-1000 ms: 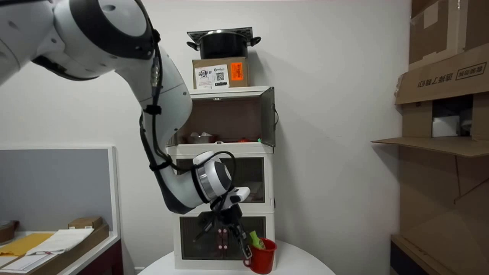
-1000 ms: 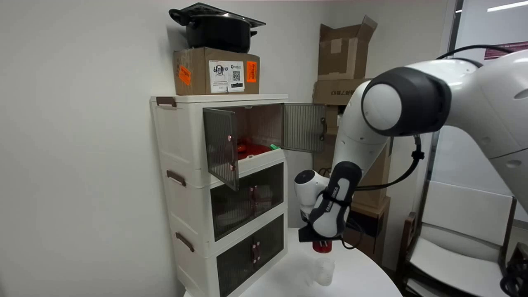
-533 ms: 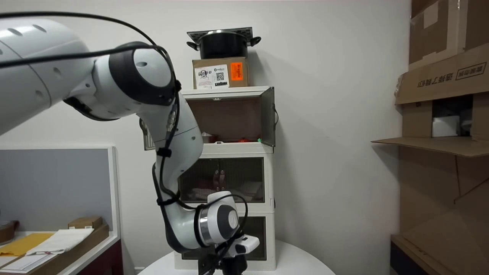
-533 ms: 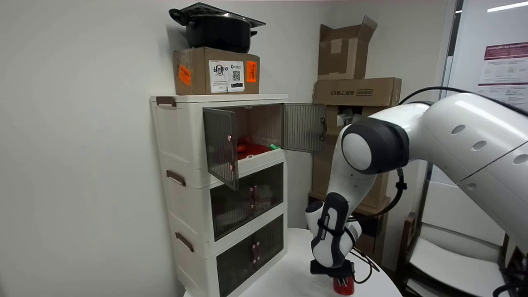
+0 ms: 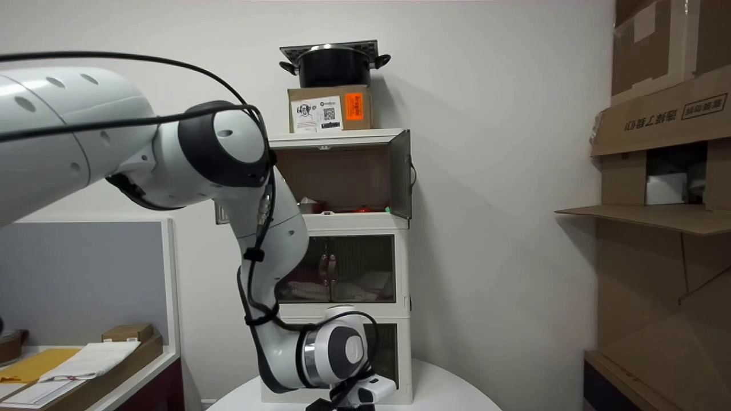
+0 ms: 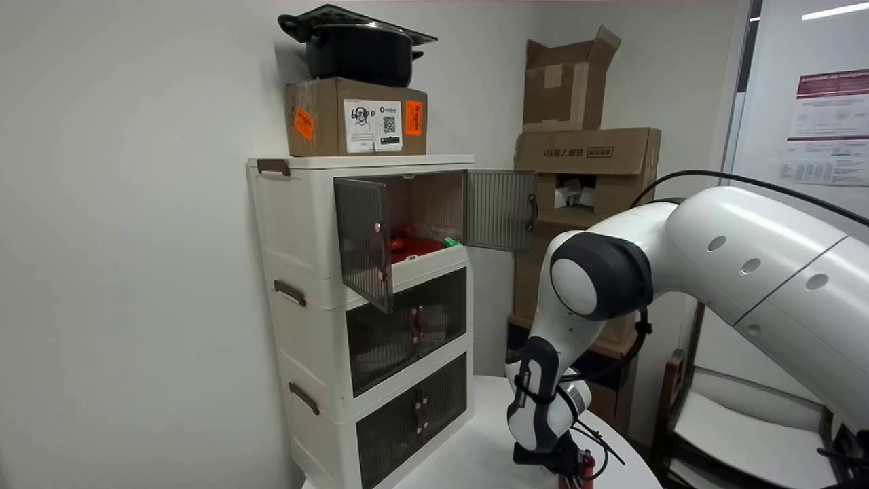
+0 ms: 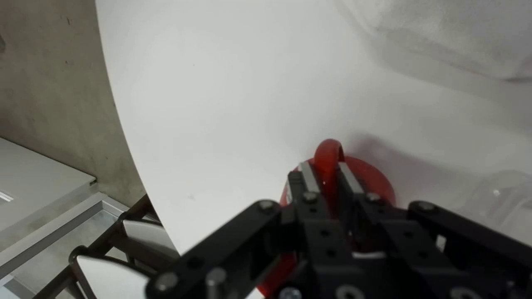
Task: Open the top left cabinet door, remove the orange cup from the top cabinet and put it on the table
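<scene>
A red cup point(image 6: 588, 463) with a handle is at my gripper point(image 7: 323, 166), low over the white table point(image 7: 216, 104). Its body point(image 7: 376, 182) shows behind the fingers in the wrist view. My gripper is shut on the handle, one finger on each side. Whether the cup touches the table, I cannot tell. The top left cabinet door point(image 6: 363, 231) stands open on the top cabinet point(image 6: 292, 224); the arm hides most of it in an exterior view. A small orange-red thing point(image 6: 398, 243) lies inside the top cabinet; its shape is unclear. I make out no separate tiny orange cup.
The top cabinet's right door point(image 6: 499, 210) stands open too. A clear cup point(image 7: 503, 191) is right of my gripper in the wrist view, and a white thing point(image 7: 457, 37) lies at its upper right. Cardboard boxes point(image 6: 587, 153) and a white chair point(image 6: 753, 428) stand beyond the table.
The arm has come down and away from the cabinets, carrying the red cup along. The cup has dropped out of the exterior view that faces the cabinet front. The cabinet doors have not moved.
</scene>
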Available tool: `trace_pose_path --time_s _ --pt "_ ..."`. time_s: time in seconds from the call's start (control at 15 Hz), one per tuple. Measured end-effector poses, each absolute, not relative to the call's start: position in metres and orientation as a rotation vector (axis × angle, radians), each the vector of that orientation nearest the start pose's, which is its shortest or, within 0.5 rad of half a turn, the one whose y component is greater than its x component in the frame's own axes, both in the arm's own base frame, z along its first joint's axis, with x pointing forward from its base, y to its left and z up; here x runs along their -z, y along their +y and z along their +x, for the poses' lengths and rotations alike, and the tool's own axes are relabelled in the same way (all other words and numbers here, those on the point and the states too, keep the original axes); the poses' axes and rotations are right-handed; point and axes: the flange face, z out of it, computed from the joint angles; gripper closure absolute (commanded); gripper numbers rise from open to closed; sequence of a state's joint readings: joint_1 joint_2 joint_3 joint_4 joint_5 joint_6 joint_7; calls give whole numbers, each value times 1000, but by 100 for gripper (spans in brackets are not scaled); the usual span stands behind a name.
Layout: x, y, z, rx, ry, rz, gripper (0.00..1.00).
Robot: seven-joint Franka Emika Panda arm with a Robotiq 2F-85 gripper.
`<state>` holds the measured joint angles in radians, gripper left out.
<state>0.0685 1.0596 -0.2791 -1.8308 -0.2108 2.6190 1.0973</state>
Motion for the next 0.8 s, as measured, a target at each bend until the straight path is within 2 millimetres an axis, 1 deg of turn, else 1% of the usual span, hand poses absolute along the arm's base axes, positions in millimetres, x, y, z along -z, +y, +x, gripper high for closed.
trace_pose_path --time_s 0.07,0.27,0.47,0.6,0.67,0.8 --pt "43 -129 550 -144 1712 -3122 60" --pt "39 -133 561 -116 1695 -3137 39" --pt "24 -134 580 -46 1611 -3152 16" --pt "5 -131 596 43 1527 -3156 1" --pt "-8 -128 605 105 1458 -3158 0" --pt "-45 -116 622 217 1298 -3161 0"
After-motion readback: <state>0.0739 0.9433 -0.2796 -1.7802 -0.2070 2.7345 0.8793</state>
